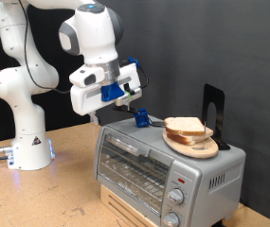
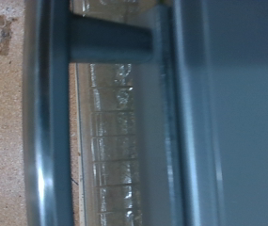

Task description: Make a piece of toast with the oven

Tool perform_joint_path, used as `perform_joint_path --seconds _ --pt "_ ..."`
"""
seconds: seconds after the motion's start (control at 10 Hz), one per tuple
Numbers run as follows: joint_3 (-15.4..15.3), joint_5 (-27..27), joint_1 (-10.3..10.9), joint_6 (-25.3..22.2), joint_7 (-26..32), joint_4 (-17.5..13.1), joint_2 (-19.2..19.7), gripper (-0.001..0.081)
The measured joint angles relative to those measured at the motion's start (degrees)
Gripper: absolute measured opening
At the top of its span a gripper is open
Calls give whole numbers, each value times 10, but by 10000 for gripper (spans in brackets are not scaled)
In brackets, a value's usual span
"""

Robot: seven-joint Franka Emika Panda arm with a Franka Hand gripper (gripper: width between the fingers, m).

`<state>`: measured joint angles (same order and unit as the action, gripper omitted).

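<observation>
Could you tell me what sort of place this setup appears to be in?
Probably a robotics lab bench, not a kitchen: a white robot arm bolted to a particleboard table, black backdrop, and a silver toaster oven with bread slices on top. Its pincer hangs above the oven.

I work in a lab: black curtain backdrop (image 1: 239, 47), chipboard bench (image 1: 49, 194), my arm's base (image 1: 28, 151) bolted down.

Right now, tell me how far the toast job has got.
Nothing looks done yet: the bread lies stacked on the plate on top of the oven, and the oven door looks shut. In hand: the tool hovers just above the oven's top edge, on the exterior view's left; the wrist view shows the door handle close up. Left: the whole toasting.
</observation>
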<state>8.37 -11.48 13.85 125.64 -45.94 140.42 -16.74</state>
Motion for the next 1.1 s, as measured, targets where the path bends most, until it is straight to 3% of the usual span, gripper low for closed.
perform_joint_path --seconds 0.5,0.8,1.1 --pt "1 54 -20 65 -32 26 38 809" --pt "4 68 -39 107 -54 23 78 809" --pt "10 70 -55 120 -48 17 112 809"
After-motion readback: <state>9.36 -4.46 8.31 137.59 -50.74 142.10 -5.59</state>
